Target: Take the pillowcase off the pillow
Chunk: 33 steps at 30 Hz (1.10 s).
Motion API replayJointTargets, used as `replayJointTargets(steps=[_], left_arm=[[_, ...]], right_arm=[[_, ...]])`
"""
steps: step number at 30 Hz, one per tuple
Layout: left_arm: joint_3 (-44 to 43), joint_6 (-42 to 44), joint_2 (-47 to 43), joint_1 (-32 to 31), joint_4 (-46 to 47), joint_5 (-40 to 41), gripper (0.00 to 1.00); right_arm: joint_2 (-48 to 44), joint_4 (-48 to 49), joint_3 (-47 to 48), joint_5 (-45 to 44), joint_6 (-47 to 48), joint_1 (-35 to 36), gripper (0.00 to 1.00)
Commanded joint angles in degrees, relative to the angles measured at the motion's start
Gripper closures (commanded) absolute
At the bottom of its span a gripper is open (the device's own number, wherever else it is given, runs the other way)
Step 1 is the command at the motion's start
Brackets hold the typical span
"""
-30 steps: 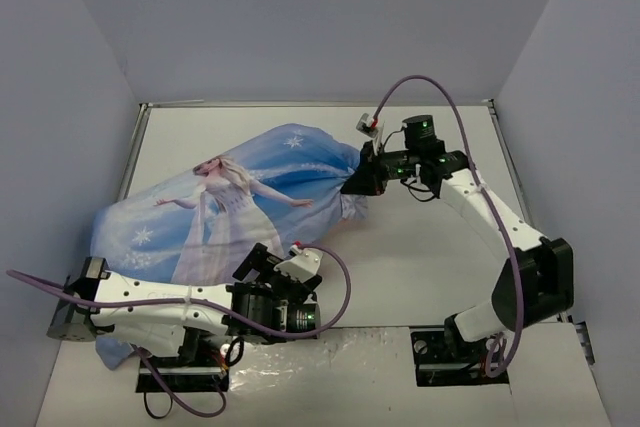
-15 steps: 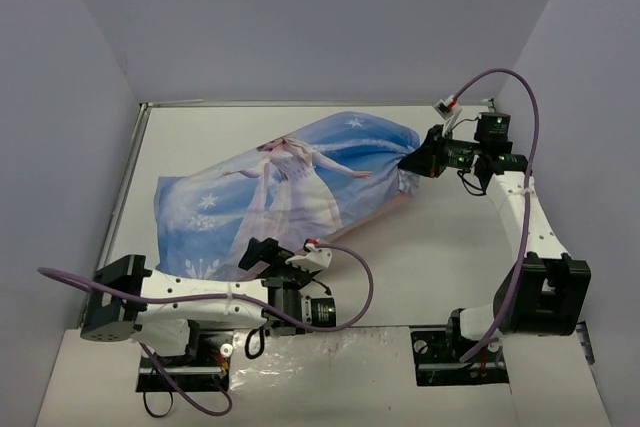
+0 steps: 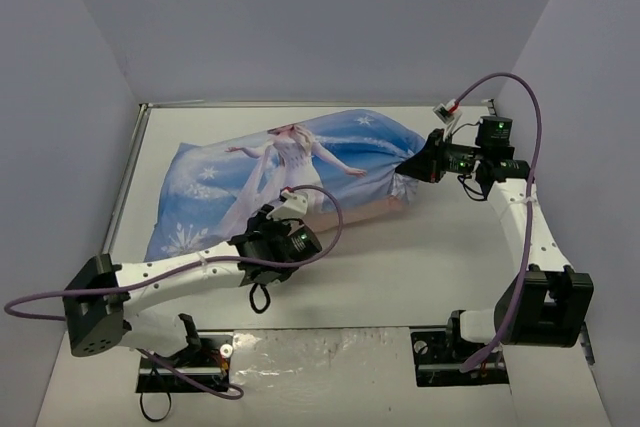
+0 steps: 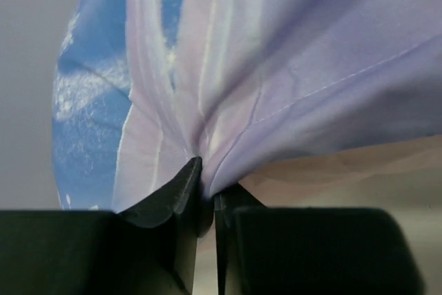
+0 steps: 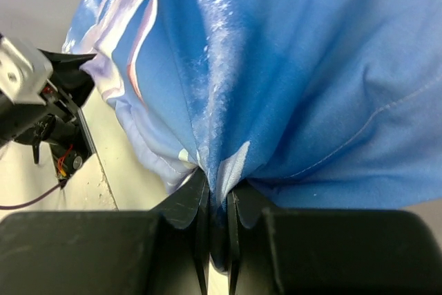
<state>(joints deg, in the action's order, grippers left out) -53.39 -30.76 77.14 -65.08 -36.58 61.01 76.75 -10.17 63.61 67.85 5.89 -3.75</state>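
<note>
Pillowcase (image 3: 300,172), just the one, lies blue side up with its princess print across the white desk (image 3: 420,267), stretched slantwise between my two pincers. My left pincer (image 4: 206,179) is clenched on a pinch of the fabric at its near edge, about midway along, and my right pincer (image 5: 217,191) is clamped on a gathered bunch at its far-right end. Both pinches pull the cloth into radiating folds in the wrist views.

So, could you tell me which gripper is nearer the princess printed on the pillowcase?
Left. The left gripper pinches the pillowcase beside the princess, at her skirt; the right gripper pinches its end, past her arm.
</note>
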Motion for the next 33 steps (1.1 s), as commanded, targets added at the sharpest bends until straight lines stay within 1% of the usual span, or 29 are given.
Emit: replayJointTargets(steps=[1,2,3,6,7,9,10,11,12,13,14,15,16,18,19,20,21,22,23,24,25,26,27,28,29,30,31,32,33], left_arm=[[-0.49,8.7,-5.33,1.97,3.89,-4.23,0.93],[-1.19,8.35,-7.51,1.89,2.75,-4.58,0.97],[-2.06,8.0,-8.75,1.54,1.43,-4.85,0.98],[-5.76,8.88,-15.25,-2.93,-0.86,-1.61,0.98],[-6.81,9.23,-16.84,-5.91,-0.95,-0.38,0.98],[-10.41,10.63,-20.62,-8.91,-0.95,3.39,0.98],[-11.64,11.07,-21.41,-11.36,-0.26,4.8,0.98],[-13.83,13.51,-22.64,-12.43,0.62,7.08,0.98],[-14.98,14.93,-23.0,-13.4,1.67,8.15,0.98],[-16.04,16.51,-23.26,-14.19,5.08,9.11,0.98],[-16.92,21.48,-23.53,-15.24,7.81,11.04,0.98],[-17.88,25.19,-23.79,-15.43,11.75,11.49,0.98],[-17.81,34.01,-24.14,-15.43,21.36,11.84,0.98],[-15.54,43.81,-24.5,-14.56,33.87,12.9,0.98],[-14.3,52.21,-24.5,-13.33,47.69,12.21,0.98],[-13.33,53.08,-24.24,-8.27,50.78,11.33,0.98],[-13.76,51.0,-23.8,-4.13,46.38,7.58,0.98],[-14.89,38.62,-22.92,0.69,39.55,3.97,0.98],[-15.86,32.67,-22.39,11.18,33.3,-0.85,0.98],[-15.26,27.65,-21.61,16.07,29.32,-10.99,0.98],[-14.65,20.9,-19.77,19.78,28.5,-15.01,0.98],[-13.77,18.74,-18.62,22.77,28.4,-18.18,0.98],[-13.15,16.72,-17.04,27.33,28.49,-21.26,0.98],[-12.8,13.31,-13.55,29.11,28.14,-26.51,0.98],[-12.97,11.88,-11.77,30.26,28.14,-28.74,0.98],[-13.23,10.65,-9.67,31.41,28.14,-31.11,0.98],[-13.84,9.24,-5.9,32.37,28.23,-33.91,0.98],[-15.42,8.71,-4.3,32.3,28.23,-34.9,0.97],[-16.39,8.27,-2.72,32.47,28.23,-36.13,0.95]], right_arm=[[-3.62,2.53,1.51,3.34,-0.97,-1.26,1.0],[-4.06,2.53,1.86,3.25,-1.06,-1.26,1.0],[-4.41,2.53,2.12,3.07,-1.32,-1.35,1.0],[-5.82,2.0,3.09,2.02,-2.55,-1.26,1.0],[-6.08,1.83,3.36,1.84,-2.72,-1.35,1.0],[-7.14,1.04,4.32,3.07,-3.6,-1.17,1.0],[-7.58,0.95,4.59,4.03,-4.04,-1.17,1.0],[-8.54,0.95,4.85,8.74,-4.22,-1.09,1.0],[-9.16,0.95,5.46,10.87,-5.09,-0.74,1.0],[-9.95,0.95,5.9,12.46,-5.88,-0.39,1.0],[-11.43,1.03,6.34,14.74,-6.59,-0.03,1.0],[-11.97,1.03,7.74,15.46,-9.64,1.01,1.0],[-12.93,1.03,8.71,15.29,-11.5,1.46,1.0],[-13.12,1.12,10.47,12.76,-15.98,2.16,1.0],[-13.03,1.12,11.43,11.09,-19.65,2.34,1.0],[-12.94,1.21,11.53,8.11,-21.78,2.34,1.0],[-12.94,1.21,11.1,1.56,-23.28,2.43,1.0],[-12.59,1.12,9.09,-2.42,-25.03,3.04,1.0],[-12.24,1.12,7.68,-6.64,-25.83,3.22,1.0],[-11.98,1.21,6.1,-12.43,-25.67,3.31,1.0],[-10.93,1.38,2.6,-15.96,-25.14,3.4,1.0],[-10.31,1.39,0.65,-19.31,-25.14,3.4,1.0],[-9.61,3.13,-1.45,-20.82,-25.14,3.4,1.0],[-7.86,3.67,-4.87,-24.66,-25.05,3.57,1.0],[-6.71,4.54,-6.38,-27.22,-25.05,5.23,1.0],[-5.48,5.51,-7.88,-28.82,-24.88,5.24,1.0],[-3.3,6.56,-9.11,-31.35,-24.87,5.16,0.98],[-2.4,8.57,-10.78,-33.03,-24.44,4.98,0.92],[-1.79,9.55,-11.05,-34.09,-23.74,4.63,0.83]])
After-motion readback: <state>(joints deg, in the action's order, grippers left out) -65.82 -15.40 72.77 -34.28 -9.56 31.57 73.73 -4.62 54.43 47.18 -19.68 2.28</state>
